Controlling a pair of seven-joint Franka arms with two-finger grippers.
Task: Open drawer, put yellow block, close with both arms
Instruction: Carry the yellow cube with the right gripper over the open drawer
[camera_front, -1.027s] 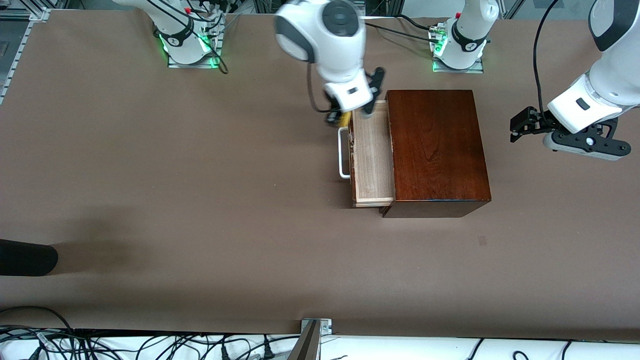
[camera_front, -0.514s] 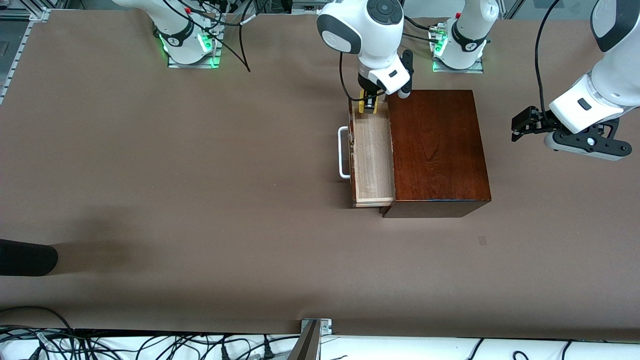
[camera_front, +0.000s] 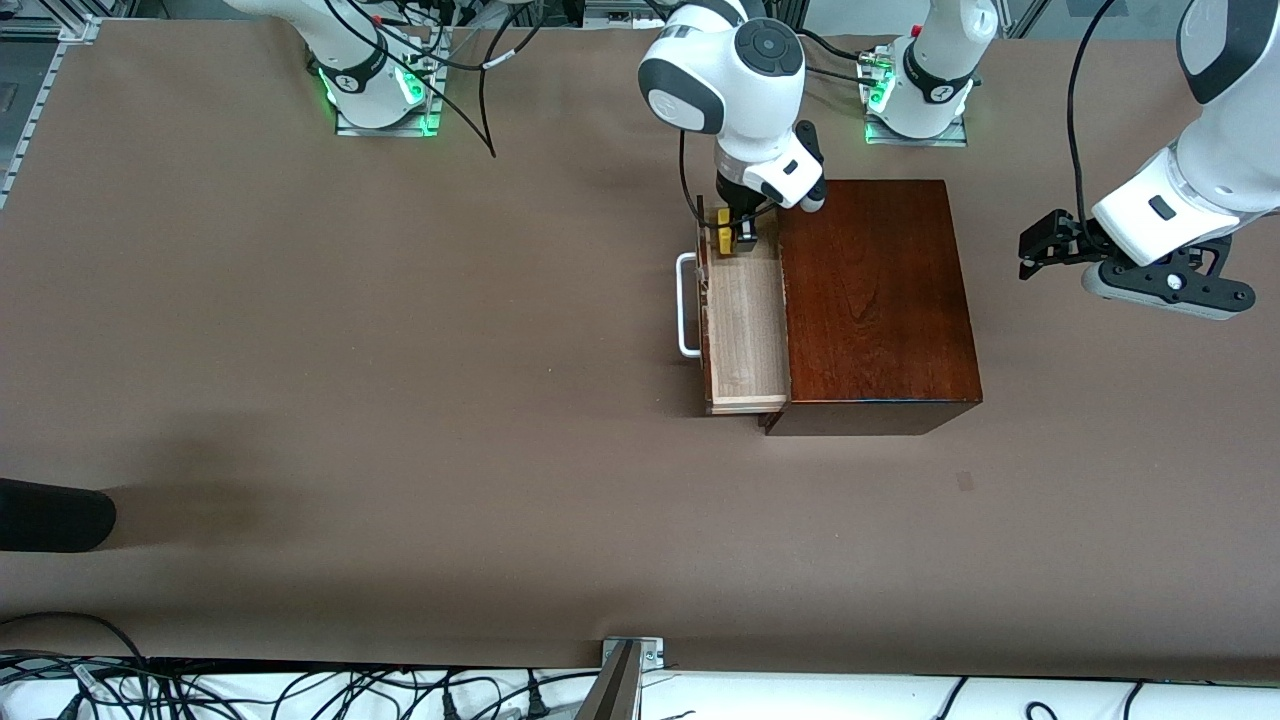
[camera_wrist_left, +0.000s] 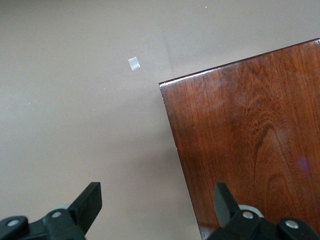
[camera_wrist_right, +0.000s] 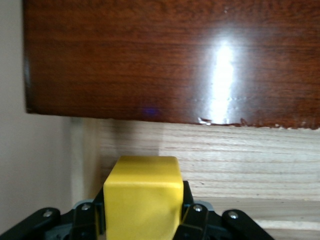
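The reddish-brown wooden box (camera_front: 870, 300) stands mid-table with its drawer (camera_front: 745, 320) pulled out, white bar handle (camera_front: 686, 305) toward the right arm's end. My right gripper (camera_front: 735, 235) is shut on the yellow block (camera_front: 724, 239) and holds it over the drawer's end that lies farther from the front camera. In the right wrist view the block (camera_wrist_right: 142, 195) sits between the fingers above the pale drawer floor (camera_wrist_right: 240, 165), next to the box top (camera_wrist_right: 150, 60). My left gripper (camera_front: 1032, 255) is open and empty over the table beside the box (camera_wrist_left: 250, 140), toward the left arm's end.
A dark rounded object (camera_front: 50, 515) lies at the table's edge toward the right arm's end. A small tape mark (camera_front: 964, 481) is on the table nearer the front camera than the box. Cables and a metal bracket (camera_front: 630, 655) line the front edge.
My right gripper has carried the yellow block from beside the drawer front to over the open drawer and come slightly lower. The left arm has barely moved.
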